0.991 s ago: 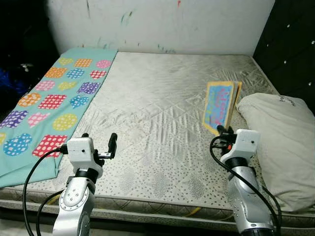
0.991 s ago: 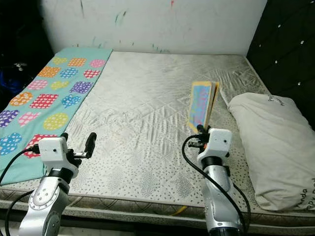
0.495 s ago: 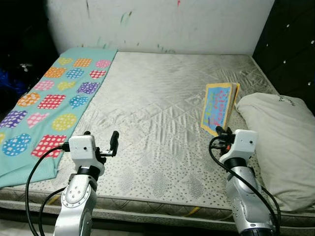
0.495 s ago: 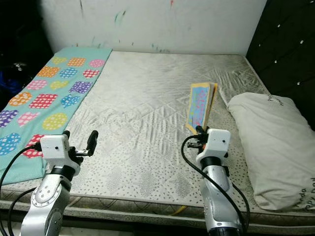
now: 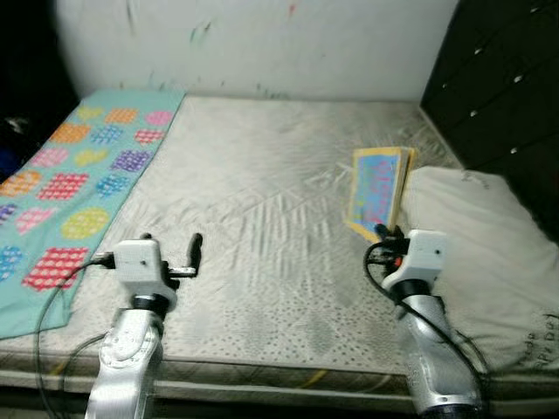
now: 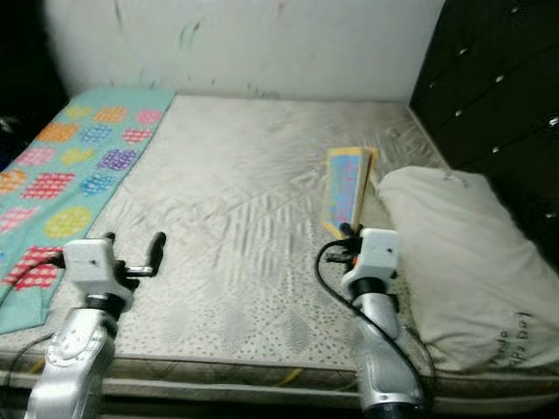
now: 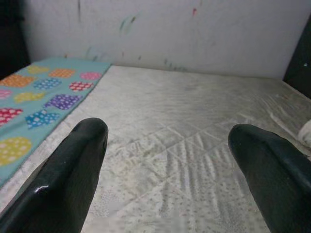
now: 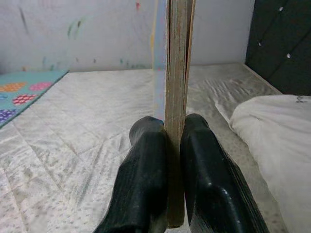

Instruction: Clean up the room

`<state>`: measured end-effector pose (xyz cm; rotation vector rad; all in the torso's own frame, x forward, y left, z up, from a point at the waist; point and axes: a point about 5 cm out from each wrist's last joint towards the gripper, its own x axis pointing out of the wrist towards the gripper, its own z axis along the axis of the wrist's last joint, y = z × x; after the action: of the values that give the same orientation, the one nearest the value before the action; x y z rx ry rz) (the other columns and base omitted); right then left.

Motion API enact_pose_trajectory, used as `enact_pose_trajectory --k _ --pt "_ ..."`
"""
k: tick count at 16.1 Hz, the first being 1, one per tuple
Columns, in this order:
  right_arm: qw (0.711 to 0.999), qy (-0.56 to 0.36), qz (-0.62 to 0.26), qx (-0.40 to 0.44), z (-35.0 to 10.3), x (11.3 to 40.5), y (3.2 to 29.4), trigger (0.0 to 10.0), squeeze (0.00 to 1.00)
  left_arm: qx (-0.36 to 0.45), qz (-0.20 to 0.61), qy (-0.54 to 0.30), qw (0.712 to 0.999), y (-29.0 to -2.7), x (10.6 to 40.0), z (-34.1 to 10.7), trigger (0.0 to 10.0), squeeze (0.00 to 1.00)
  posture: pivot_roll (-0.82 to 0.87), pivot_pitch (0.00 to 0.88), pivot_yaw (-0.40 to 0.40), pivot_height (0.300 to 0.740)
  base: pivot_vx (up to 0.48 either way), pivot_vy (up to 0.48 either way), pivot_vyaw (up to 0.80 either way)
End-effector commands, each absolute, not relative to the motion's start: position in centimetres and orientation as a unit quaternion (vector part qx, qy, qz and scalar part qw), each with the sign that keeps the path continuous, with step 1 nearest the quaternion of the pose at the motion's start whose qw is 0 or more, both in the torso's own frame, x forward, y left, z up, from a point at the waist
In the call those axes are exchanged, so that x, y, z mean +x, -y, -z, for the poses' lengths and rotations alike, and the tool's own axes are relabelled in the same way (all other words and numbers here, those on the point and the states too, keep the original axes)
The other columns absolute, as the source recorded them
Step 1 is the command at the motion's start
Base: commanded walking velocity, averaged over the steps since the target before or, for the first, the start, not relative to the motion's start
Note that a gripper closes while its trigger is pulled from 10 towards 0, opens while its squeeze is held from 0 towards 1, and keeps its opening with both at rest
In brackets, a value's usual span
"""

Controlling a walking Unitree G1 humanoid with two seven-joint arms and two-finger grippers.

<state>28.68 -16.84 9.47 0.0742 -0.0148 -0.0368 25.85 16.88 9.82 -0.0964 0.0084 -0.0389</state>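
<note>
A thin colourful picture book (image 5: 377, 189) stands upright on edge above the bare mattress (image 5: 262, 175), just left of the white pillow (image 5: 489, 253). My right gripper (image 8: 167, 160) is shut on the book's lower edge (image 8: 176, 97), with one black finger on each side. My left gripper (image 7: 170, 160) hangs open over the mattress near its front left, with nothing between its fingers (image 7: 63, 179). In the head views it sits beside the teal blanket (image 5: 79, 148) with coloured patches.
The bed fills the space ahead, with a marked white wall (image 5: 253, 44) behind it and a dark tufted headboard (image 5: 498, 87) on the right. The teal blanket covers the bed's left strip. The pillow lies against the right side.
The whole picture has shifted left as the camera turned right, and it is slightly blurred. Both arms keep their poses; the right gripper still holds the book.
</note>
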Motion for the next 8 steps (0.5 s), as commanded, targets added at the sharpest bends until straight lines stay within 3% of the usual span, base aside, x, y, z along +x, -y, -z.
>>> enact_pose_trajectory --k 1,8 --pt "0.999 0.034 0.018 0.037 -10.66 29.05 16.91 10.0 0.0 -0.041 0.02 -0.008 0.999 -16.98 25.88 -9.74 10.0 0.0 -0.12 0.0 0.004 0.74 0.0 0.0 0.0" --pt "0.999 0.029 0.022 0.036 -10.62 29.32 16.94 10.0 0.0 -0.042 0.02 -0.008 0.999 -16.96 26.13 -9.73 10.0 0.0 -0.12 0.0 0.003 0.74 0.0 0.0 0.0"
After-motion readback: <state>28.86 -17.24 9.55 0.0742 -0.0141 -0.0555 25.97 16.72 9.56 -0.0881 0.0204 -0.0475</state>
